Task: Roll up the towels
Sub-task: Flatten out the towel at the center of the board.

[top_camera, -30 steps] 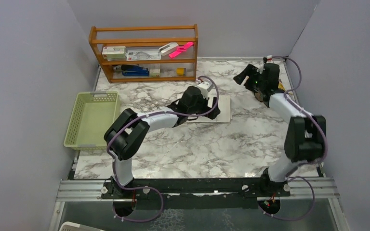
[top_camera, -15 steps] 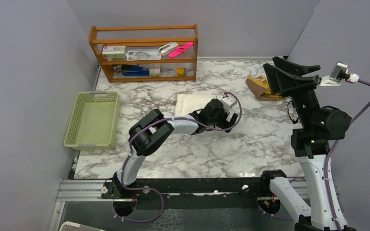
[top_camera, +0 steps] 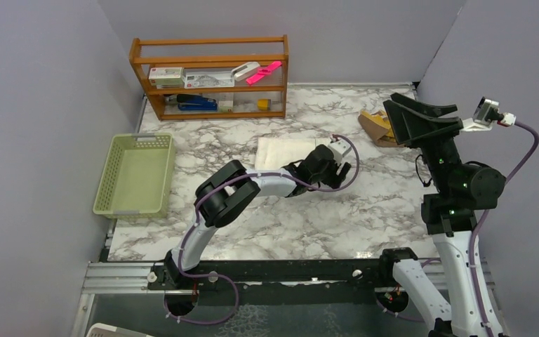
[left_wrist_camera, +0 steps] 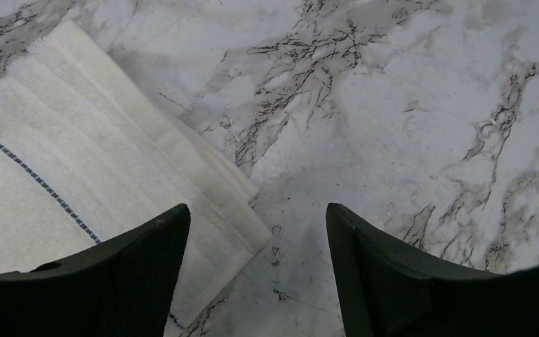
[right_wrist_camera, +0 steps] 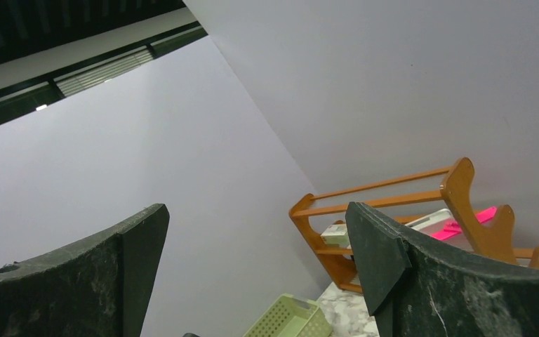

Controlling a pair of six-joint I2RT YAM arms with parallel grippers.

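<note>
- Across the whole view runs the marble counter [top_camera: 365, 210], with my two arms bolted at its near edge.
- Along the far edge, toward the left corner, stands a wooden shelf [top_camera: 210, 77].
- Against the left edge sits a pale green basket [top_camera: 133, 175].
- The white towel [top_camera: 281, 151] lies flat and unrolled mid-counter, nearer the far edge, in front of the shelf's right end. A thin dark stitched line crosses it.
- The tan-brown towel [top_camera: 377, 128] lies crumpled near the far right corner, partly hidden behind my right gripper.
- My left gripper [left_wrist_camera: 256, 210] is low at a corner of the white towel, released, jaws wide apart. One finger [left_wrist_camera: 133, 274] is over the cloth and the other over bare marble. I cannot tell whether either tip touches.
- My right gripper [right_wrist_camera: 256, 210] is raised high near the right edge and tilted up at the wall, spread apart with nothing between the fingers.
</note>
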